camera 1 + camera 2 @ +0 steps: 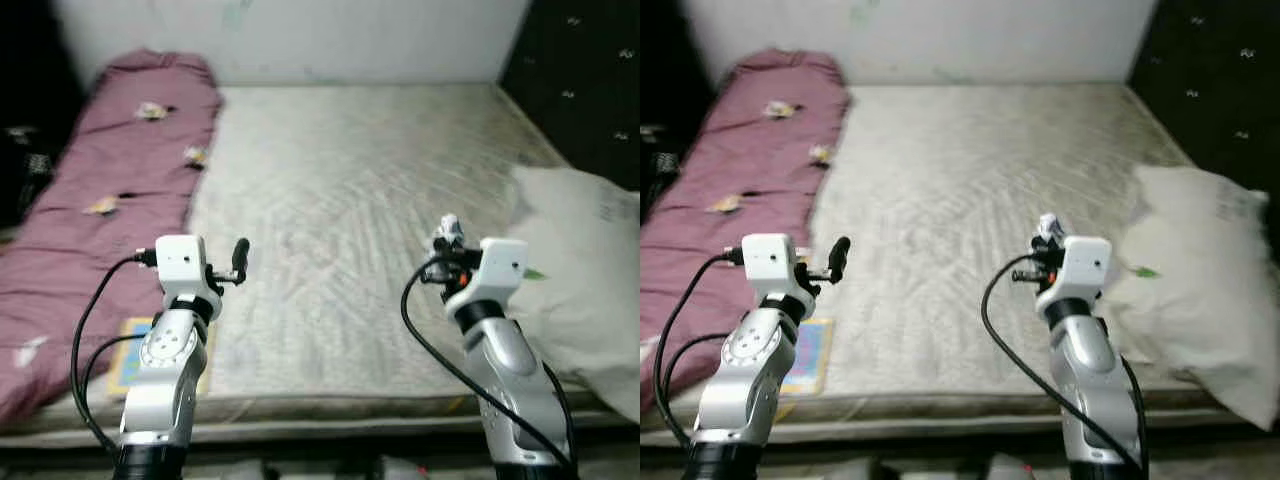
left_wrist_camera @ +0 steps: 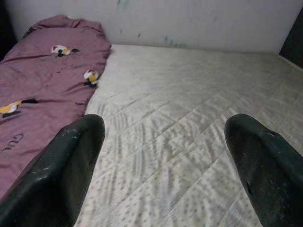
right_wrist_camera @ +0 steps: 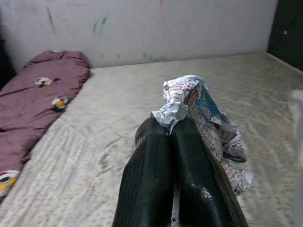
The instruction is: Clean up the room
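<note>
Going left to right, you are seeing: maroon blanket lying along left side of bare mattress. Left gripper hovering over mattress near front edge, jaws spread wide, gripping nothing. Right gripper raised above mattress, jaws pinching together on crumpled newspaper, paper bulging past fingertips. White pillow sitting at right.

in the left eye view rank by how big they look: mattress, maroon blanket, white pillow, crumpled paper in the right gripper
1. mattress, by far the largest.
2. maroon blanket.
3. white pillow, partly cut off at the frame edge, so its full size is unsure.
4. crumpled paper, tiny, pinched in the right gripper.
</note>
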Tool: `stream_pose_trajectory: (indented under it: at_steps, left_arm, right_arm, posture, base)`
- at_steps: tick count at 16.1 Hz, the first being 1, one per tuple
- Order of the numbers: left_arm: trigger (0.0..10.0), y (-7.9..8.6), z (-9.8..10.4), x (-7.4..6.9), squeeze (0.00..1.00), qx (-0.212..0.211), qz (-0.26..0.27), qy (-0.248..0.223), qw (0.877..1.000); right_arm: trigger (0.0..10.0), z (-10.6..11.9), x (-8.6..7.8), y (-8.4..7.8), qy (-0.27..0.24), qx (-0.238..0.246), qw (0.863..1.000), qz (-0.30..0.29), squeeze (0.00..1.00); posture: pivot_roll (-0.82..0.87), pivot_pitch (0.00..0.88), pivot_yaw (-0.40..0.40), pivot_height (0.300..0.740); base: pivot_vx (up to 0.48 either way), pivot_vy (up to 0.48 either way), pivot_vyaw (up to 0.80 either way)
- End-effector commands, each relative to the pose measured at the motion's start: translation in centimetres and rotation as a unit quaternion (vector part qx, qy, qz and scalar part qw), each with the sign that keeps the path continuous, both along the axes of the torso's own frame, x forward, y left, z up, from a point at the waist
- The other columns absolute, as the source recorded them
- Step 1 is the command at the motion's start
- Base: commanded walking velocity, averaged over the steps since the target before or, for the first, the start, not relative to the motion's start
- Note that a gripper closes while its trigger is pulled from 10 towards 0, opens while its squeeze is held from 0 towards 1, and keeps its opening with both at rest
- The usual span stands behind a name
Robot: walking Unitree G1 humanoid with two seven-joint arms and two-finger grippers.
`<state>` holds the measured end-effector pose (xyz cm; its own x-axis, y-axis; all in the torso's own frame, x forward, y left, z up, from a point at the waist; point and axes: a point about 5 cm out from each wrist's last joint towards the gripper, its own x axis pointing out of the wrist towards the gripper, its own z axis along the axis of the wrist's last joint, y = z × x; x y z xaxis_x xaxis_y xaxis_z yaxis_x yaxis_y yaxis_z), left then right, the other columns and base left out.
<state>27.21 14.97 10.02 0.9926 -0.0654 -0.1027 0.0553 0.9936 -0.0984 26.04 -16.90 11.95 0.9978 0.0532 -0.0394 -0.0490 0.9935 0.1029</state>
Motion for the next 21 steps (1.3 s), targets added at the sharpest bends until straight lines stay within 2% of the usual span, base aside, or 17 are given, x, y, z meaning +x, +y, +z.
stream_pose_trajectory:
  at_steps: [1,10,14,21]
  left_arm:
    - [10.0,-0.8,0.4,0.2,0.0,-0.003,-0.01,-0.007,1.0]
    - [10.0,-0.8,0.6,0.3,0.0,-0.004,-0.008,-0.011,1.0]
    - [10.0,-0.8,0.6,0.3,0.0,-0.005,-0.008,-0.011,1.0]
    - [10.0,-0.9,0.5,0.1,0.0,-0.002,-0.014,-0.014,1.0]
  right_arm:
    - [10.0,0.0,0.0,-0.6,0.0,-0.008,1.0,-0.01,0.0]
    - [10.0,0.4,0.3,0.2,-0.016,-0.018,1.0,0.011,0.0]
    - [10.0,0.6,0.3,0.3,-0.02,-0.02,1.0,0.013,0.0]
    - [10.0,0.3,0.0,0.6,-0.018,-0.014,1.0,0.018,0.0]
  posture:
    - [-0.04,0.0,0.027,0.74]
    - [-0.05,0.0,0.028,0.74]
    - [-0.05,0.0,0.028,0.74]
    - [-0.05,0.0,0.033,0.74]
  base:
    - [0.0,0.48,0.0]
    - [0.0,0.48,0.0]
    - [0.0,0.48,0.68]
    - [0.0,0.48,0.0]
